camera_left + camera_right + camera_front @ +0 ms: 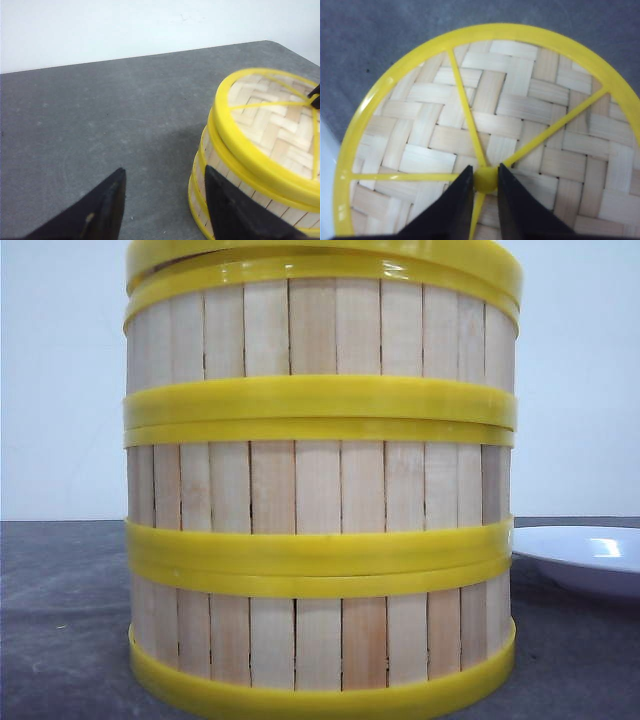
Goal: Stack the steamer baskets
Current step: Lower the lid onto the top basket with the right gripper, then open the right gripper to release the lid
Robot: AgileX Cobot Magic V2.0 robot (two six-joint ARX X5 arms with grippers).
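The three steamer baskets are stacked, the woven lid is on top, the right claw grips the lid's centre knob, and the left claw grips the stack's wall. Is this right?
Not quite. The left claw grips nothing: the left wrist view shows it open beside the stack, over the bare table. The rest holds: steamer baskets stacked, woven lid on top, right claw around the knob.

Steamer baskets [320, 500]: in the front view we see the stack cut off at the top and bottom edges, and it hides the counter [60, 620] behind it.
Lid [485, 130]: we lose its near rim past the right wrist picture's edge; in the left wrist view its far side runs out of frame.
White plate [585, 555]: beside the stack, we see only part; the rest is cropped.
Left tool [165, 200]: we see just the fingertips.
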